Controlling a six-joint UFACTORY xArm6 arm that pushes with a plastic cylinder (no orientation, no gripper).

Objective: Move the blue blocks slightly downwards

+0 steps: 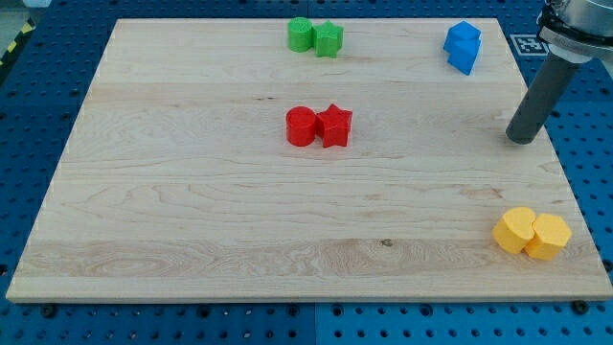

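Two blue blocks [463, 46] stand touching each other near the board's top right corner; their shapes are hard to make out. My tip [522, 139] rests on the board near its right edge, below and to the right of the blue blocks, well apart from them. The dark rod rises from the tip toward the view's top right.
A green cylinder [301, 34] and a green star [329, 39] touch at the top centre. A red cylinder [301, 126] and a red star [335, 126] touch near the middle. Two yellow blocks [532, 232] sit at the bottom right corner. The wooden board [192, 192] lies on a blue perforated table.
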